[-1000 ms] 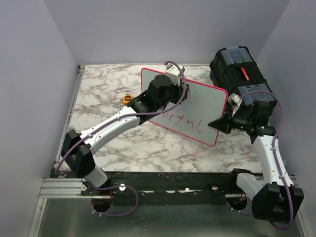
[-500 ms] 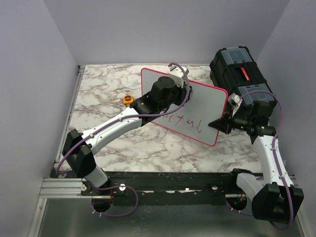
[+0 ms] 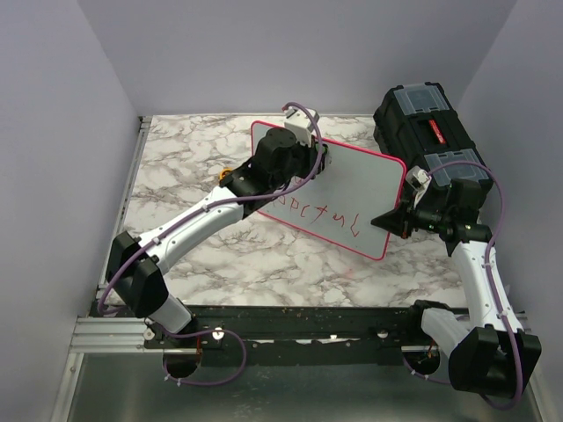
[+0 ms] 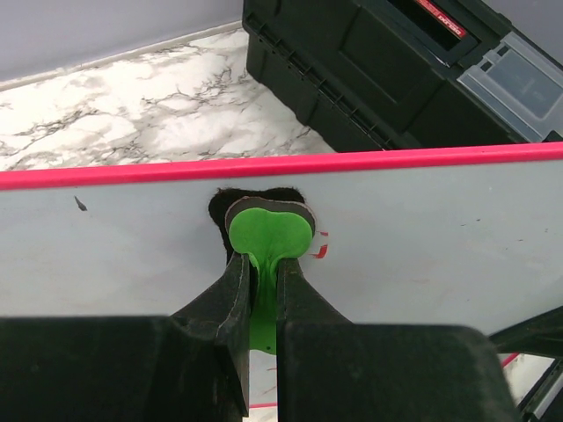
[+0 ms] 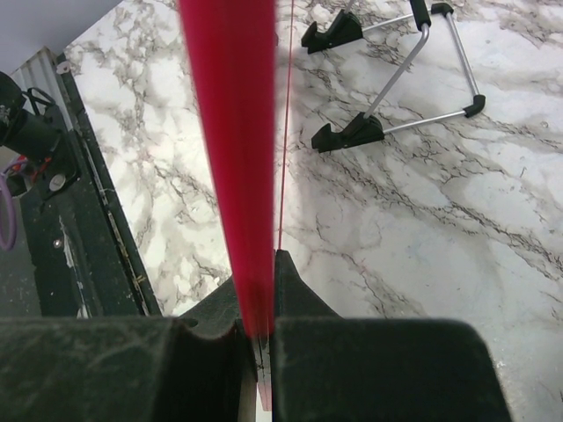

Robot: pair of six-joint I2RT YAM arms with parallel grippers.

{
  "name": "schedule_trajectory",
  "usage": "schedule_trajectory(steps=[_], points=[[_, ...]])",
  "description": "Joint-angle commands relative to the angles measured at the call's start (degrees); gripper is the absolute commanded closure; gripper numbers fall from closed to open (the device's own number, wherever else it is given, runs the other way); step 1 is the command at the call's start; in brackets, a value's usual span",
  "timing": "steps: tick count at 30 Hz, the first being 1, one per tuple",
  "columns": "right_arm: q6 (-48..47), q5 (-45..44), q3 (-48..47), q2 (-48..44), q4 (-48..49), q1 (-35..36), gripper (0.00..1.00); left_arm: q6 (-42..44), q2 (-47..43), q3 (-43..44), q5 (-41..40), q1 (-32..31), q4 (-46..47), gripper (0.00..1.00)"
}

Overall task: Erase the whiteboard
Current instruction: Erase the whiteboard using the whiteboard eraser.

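The left gripper point(image 4: 264, 264) has its two black fingers pressed together on a small green plastic eraser point(image 4: 269, 230) with a black felt pad, and the pad lies flat against the large white whiteboard with a thin pink-red rim point(image 4: 422, 237), just below its far edge. A small red smear point(image 4: 319, 251) sits beside the eraser. In the overhead view, the left gripper point(image 3: 321, 158) has moved up and to the left since half a second ago, towards the board's far edge. More of the first red letters now shows below the wrist. The right gripper point(image 3: 393, 220) has not moved. Its wrist view shows the right gripper point(image 5: 257, 303) clamped tight on the board's pink-red rim point(image 5: 230, 132), seen edge-on. The whiteboard point(image 3: 369, 189) sits at the middle of the grey-veined white marble table point(image 3: 193, 167), tilted so its far edge is higher, held at its near right corner. A line of red handwritten lettering point(image 3: 321, 215) runs along its lower half, and the rest is clean white. A large black plastic toolbox with clear lid compartments point(image 3: 427, 132) stands behind the board at the far right, close to the right arm. A small orange round object point(image 3: 226, 172), plainly seen earlier, is now mostly hidden behind the left arm. A silver wire stand with black feet point(image 5: 396, 79) rests on the marble behind the board.
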State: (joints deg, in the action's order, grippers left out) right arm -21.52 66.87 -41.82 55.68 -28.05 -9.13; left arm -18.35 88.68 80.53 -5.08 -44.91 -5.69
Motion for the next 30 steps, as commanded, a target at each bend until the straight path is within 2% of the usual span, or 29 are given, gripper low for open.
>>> schedule_trajectory(steps=[1, 5, 9, 18, 23, 26, 27, 30], points=[[-3.64, 6.25, -1.19, -2.03, 1.69, 0.61, 1.00, -1.42, -0.75, -1.32, -0.32, -1.71, 0.95, 1.00], [-3.62, 6.30, -1.25, -1.85, 1.66, 0.65, 1.00, -0.81, 0.91, -0.70, -1.13, -5.93, 0.90, 1.00], [-3.62, 6.30, -1.22, -2.14, 1.66, 0.69, 0.99, -0.47, 1.50, -1.47, -2.02, -6.45, 1.06, 1.00], [-3.62, 6.31, -1.16, -2.53, 1.60, 0.64, 0.99, 0.42, -1.65, -3.96, -2.28, 1.55, 0.14, 1.00], [-3.62, 6.44, -1.21, -2.08, 1.60, 0.69, 1.00, 0.06, -2.74, -4.94, -2.17, 2.21, 0.94, 1.00], [-3.63, 6.32, -1.16, -2.07, 1.60, 0.68, 1.00, -0.68, -2.64, -5.14, -1.81, 0.36, 1.85, 1.00], [-3.62, 6.27, -1.16, -2.08, 1.68, 0.64, 1.00, -0.72, -5.01, -5.01, -1.86, -0.71, 2.14, 1.00], [-3.54, 6.24, -1.07, -1.90, 1.77, 0.63, 1.00, -0.50, -0.86, -3.78, -2.80, -4.81, 2.14, 1.00]])
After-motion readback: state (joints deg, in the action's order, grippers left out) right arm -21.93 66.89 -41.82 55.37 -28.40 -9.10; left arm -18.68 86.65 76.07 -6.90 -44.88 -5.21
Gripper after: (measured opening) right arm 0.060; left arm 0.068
